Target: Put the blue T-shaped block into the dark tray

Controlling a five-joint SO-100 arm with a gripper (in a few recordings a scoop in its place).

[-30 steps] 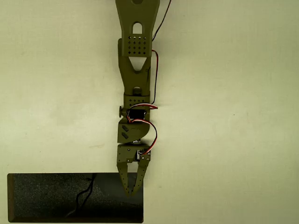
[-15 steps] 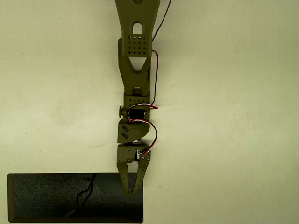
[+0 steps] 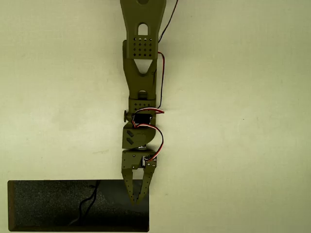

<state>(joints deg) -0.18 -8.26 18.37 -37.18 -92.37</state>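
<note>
Overhead view, left to right. Dark tray (image 3: 43, 206) at the lower left of the pale desk (image 3: 243, 121) — long, black, speckled floor, bevelled rim, long side running across the picture. Inside, near the middle, a thin dark wiggly line (image 3: 86, 206) from the top rim down toward the floor; cannot tell whether a wire or a mark. Otherwise nothing lying on the visible floor of the tray.

Further right, olive-green arm (image 3: 141, 63) reaching straight down the picture from the top edge, red and black wires (image 3: 159, 141) looping along its right side. Gripper (image 3: 137, 200) over the tray's right end, pointing down the picture, fingers converging to a narrow V with tips touching or nearly so — looks closed or all but closed, with no blue visible between the fingers.

Blue T-shaped block: not to be found on the desk or on the exposed tray floor. Possibly hidden under the gripper, possibly already down in the tray beneath it; cannot tell from this angle.

Judging from the placement: gripper parked above the tray's right end because that is the nearest corner to the arm's base, a natural drop point. Task likely at or around the release step, though unconfirmed without sight of the block. Right part of the desk bare of objects.
</note>
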